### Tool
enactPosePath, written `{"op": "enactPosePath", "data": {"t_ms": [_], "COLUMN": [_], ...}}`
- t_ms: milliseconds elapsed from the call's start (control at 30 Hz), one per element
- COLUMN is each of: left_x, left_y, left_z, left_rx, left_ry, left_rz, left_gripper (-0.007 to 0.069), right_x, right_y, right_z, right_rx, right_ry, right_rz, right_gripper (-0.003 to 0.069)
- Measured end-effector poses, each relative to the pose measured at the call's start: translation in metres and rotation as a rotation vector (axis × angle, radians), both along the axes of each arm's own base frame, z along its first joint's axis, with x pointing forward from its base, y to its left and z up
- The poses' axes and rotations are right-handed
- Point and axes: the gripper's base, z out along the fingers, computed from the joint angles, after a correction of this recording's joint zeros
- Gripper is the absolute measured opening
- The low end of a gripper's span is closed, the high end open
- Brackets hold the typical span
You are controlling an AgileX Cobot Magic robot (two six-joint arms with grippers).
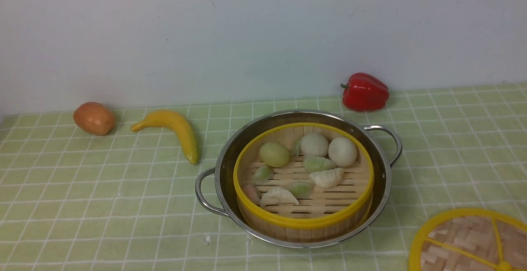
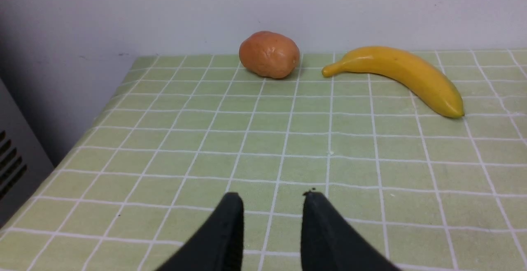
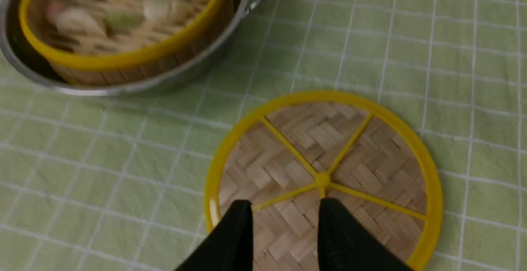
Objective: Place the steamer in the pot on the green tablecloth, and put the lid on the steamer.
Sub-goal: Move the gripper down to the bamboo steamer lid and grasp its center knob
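The steamer (image 1: 304,217), a bamboo basket with a yellow rim and toy buns and dumplings inside, sits in the shiny steel pot (image 1: 224,160) on the green tablecloth (image 1: 103,188). Both also show in the right wrist view, steamer (image 3: 123,59) and pot (image 3: 136,87). The woven lid (image 1: 469,242) lies flat on the cloth at the front right. My right gripper (image 3: 284,205) is open and empty, hovering above the lid (image 3: 362,160) near its centre knob. My left gripper (image 2: 271,199) is open and empty over bare cloth. Neither gripper shows in the front view.
A yellow banana (image 1: 175,129) and a brown potato (image 1: 94,117) lie at the back left, also in the left wrist view as banana (image 2: 403,75) and potato (image 2: 269,54). A red pepper (image 1: 364,92) sits by the back wall. The table's left edge (image 2: 82,139) drops off.
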Motion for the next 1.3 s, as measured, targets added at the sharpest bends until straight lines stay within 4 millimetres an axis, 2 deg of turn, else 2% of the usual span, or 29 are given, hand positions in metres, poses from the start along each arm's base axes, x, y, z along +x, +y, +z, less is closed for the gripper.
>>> {"op": "enactPosePath", "data": {"t_ms": [167,233,367,533,800,1133,1300], "left_x": [0.0,0.0,0.0,0.0,0.0,0.0,0.0], "left_y": [0.0,0.0,0.0,0.0,0.0,0.0,0.0], "left_z": [0.0,0.0,0.0,0.0,0.0,0.0,0.0], "left_rx": [0.0,0.0,0.0,0.0,0.0,0.0,0.001], "left_ry": [-0.001,-0.001,-0.001,-0.001,-0.001,-0.001,-0.001], "left_rz": [0.0,0.0,0.0,0.0,0.0,0.0,0.0], "left_gripper": [0.0202,0.0202,0.0212,0.0221,0.0222,0.0239,0.0243], "right_x": [0.048,0.058,0.096,0.125,0.148,0.161,0.164], "right_y": [0.007,0.009,0.014,0.016,0.014,0.012,0.013], "right_z": [-0.025,-0.032,-0.066,-0.098,-0.126,-0.148,-0.152], "right_rx": [-0.052,-0.06,-0.087,-0.116,-0.172,-0.205,-0.204], "right_ry": [0.235,0.288,0.489,0.59,0.621,0.659,0.653], "right_rz": [0.042,0.046,0.054,0.048,0.018,-0.006,-0.007], "right_gripper": [0.0243,0.0243,0.0243,0.0243,0.0243,0.0243,0.0243]}}
